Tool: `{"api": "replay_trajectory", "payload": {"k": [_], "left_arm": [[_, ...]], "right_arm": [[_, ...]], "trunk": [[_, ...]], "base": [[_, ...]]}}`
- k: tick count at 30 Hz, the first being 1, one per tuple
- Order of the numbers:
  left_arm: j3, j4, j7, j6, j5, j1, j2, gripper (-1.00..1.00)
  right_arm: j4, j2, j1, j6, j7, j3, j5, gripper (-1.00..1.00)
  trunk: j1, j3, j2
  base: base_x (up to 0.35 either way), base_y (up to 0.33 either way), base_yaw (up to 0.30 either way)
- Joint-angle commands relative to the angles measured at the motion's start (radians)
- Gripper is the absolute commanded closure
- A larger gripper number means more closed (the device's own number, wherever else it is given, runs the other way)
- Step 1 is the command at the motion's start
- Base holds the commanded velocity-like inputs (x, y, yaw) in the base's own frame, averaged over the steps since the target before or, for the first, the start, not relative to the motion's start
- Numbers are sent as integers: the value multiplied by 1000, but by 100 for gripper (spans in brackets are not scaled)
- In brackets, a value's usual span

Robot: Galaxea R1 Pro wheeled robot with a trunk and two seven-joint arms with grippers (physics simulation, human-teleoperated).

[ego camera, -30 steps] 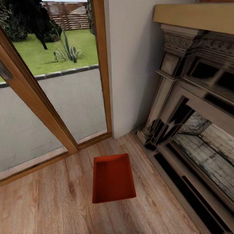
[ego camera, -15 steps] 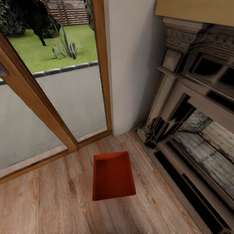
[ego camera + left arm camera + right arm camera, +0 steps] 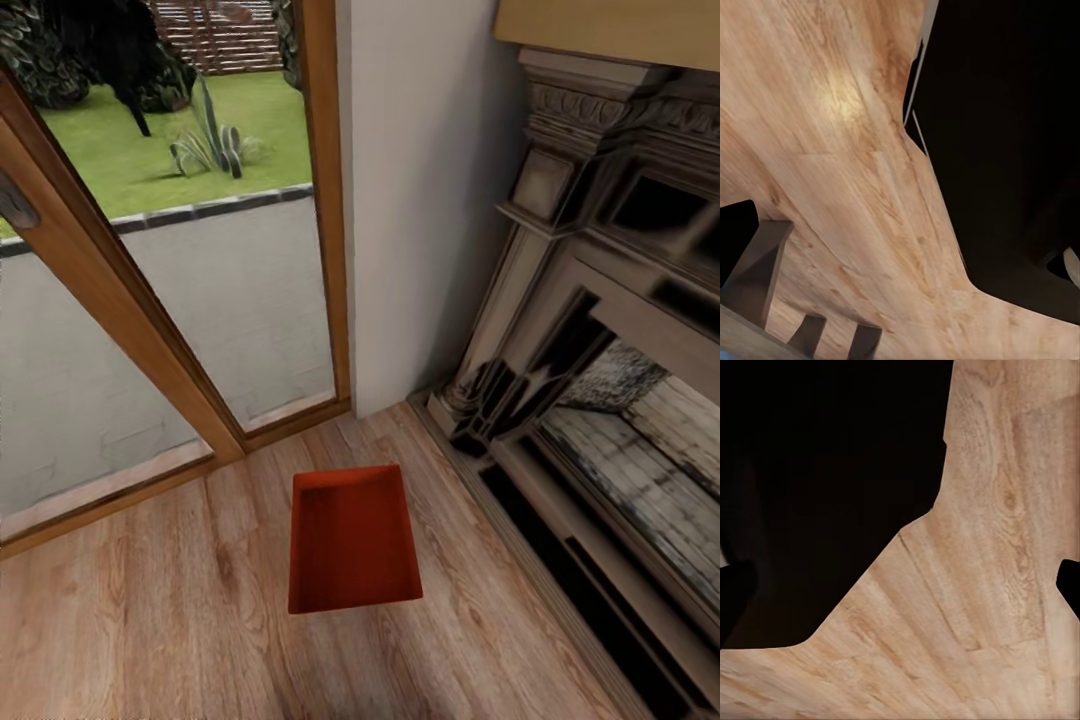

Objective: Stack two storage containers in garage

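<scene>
Living room, light wood plank floor (image 3: 150, 610) underfoot. In the left wrist view, dark shapes at the frame edge may be the left tool, but I can't tell how its jaws stand; same story in the right wrist view, dark bulk over planks. Out front, one orange-red storage container (image 3: 352, 538) sits open-side-up on the floor, just short of the glass doors (image 3: 180, 290), with the fireplace (image 3: 600, 380) close on its right.

Left gripper (image 3: 904, 251) and right gripper (image 3: 900, 592) point downward beside the robot's broad black body (image 3: 817, 487). Only dark fingertip slivers (image 3: 731, 600) show; jaw spacing is unclear.
</scene>
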Motion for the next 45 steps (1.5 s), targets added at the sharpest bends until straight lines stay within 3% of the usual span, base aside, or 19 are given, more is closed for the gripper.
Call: {"api": "replay_trajectory", "payload": {"k": [1,45], "left_arm": [[4,-2,3,5,2,0,0,-100],[6,-1,3,7,4,0,-10,-100]], "right_arm": [[3,0,-1,-6,0,8,-10,-100],[3,0,-1,-1,-3,10,-8,-100]], "trunk": [[0,-1,0],[0,-1,0]], "base": [[0,0,30],[0,-24,25]]}}
